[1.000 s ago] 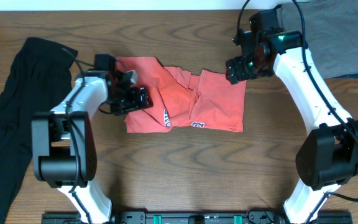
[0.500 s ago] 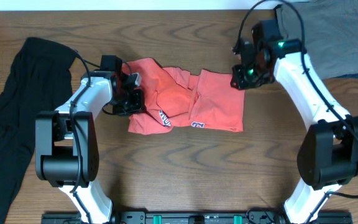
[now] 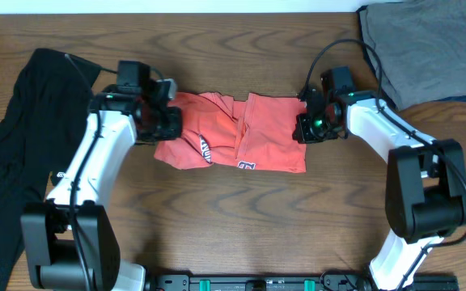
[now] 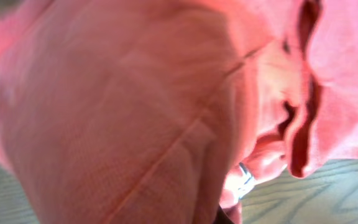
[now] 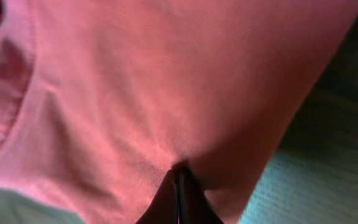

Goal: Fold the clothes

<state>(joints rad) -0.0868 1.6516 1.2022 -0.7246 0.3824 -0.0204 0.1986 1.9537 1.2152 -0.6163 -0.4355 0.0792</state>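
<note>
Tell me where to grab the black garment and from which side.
Grip the black garment at its upper end, where the cloth bunches into raised folds, coming down from its right, table-centre side. It lies long and flat along the table's left edge, so those folds look most pinchable. The left gripper, nearest, must first leave the red-orange T-shirt.

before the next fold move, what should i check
1. Right jaws shut on the red T-shirt edge: ok.
2. Left jaws' hold on the shirt: ok; they are closed on its cloth.
3. Shirt lying flat: not ok; a bunched ridge runs down its middle.
4. Black garment apart from the shirt: ok.
5. Gray cloth apart from the shirt: ok.
</note>
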